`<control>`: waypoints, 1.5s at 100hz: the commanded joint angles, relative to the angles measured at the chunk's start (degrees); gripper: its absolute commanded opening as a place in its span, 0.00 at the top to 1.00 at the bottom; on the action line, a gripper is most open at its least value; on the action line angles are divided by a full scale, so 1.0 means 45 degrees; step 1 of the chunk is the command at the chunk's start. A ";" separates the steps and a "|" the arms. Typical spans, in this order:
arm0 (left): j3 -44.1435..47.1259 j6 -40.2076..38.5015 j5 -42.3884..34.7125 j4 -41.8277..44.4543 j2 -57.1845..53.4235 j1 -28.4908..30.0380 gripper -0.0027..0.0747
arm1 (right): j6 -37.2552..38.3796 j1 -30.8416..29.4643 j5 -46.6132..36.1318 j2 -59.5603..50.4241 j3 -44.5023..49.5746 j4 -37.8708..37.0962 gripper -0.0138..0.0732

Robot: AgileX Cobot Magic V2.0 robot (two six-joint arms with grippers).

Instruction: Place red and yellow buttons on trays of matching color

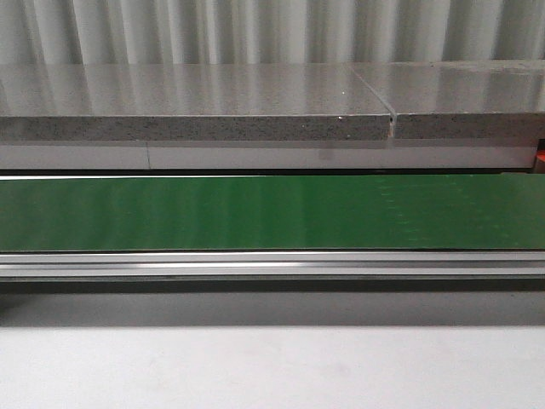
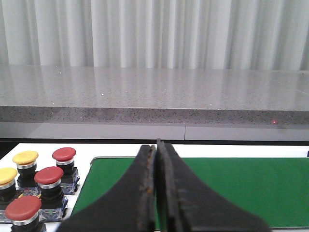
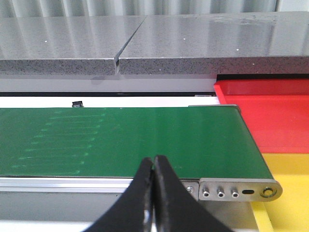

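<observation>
Several push buttons stand in a cluster on the white table beside the belt's end in the left wrist view: red buttons (image 2: pixel 63 155) (image 2: pixel 49 177) (image 2: pixel 23 209) and yellow buttons (image 2: pixel 25 158) (image 2: pixel 6 177). My left gripper (image 2: pixel 155 147) is shut with nothing in it, over the green belt (image 2: pixel 251 188), apart from the buttons. In the right wrist view the red tray (image 3: pixel 270 111) and the yellow tray (image 3: pixel 289 193) lie past the belt's other end. My right gripper (image 3: pixel 154 162) is shut and empty at the belt's near rail. Neither gripper shows in the front view.
The green conveyor belt (image 1: pixel 272 213) runs across the front view with an aluminium rail (image 1: pixel 272 262) along its near side. A grey stone ledge (image 1: pixel 196 106) rises behind it. The belt's end bracket (image 3: pixel 239 189) with bolts sits beside the yellow tray.
</observation>
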 commanded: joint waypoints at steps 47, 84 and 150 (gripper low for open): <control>0.0591 -0.0071 -0.2283 -0.0033 -0.0352 -0.0080 0.99 | 0.0013 0.0020 -0.1016 -0.0200 0.0010 -0.0120 0.92; -0.3662 -0.0046 0.1628 0.0096 0.1122 -0.0080 0.99 | 0.0013 0.0020 -0.1016 -0.0200 0.0010 -0.0120 0.92; -1.0151 -0.0046 0.9134 0.0105 0.7618 -0.0080 0.99 | 0.0013 0.0020 -0.1016 -0.0200 0.0010 -0.0120 0.92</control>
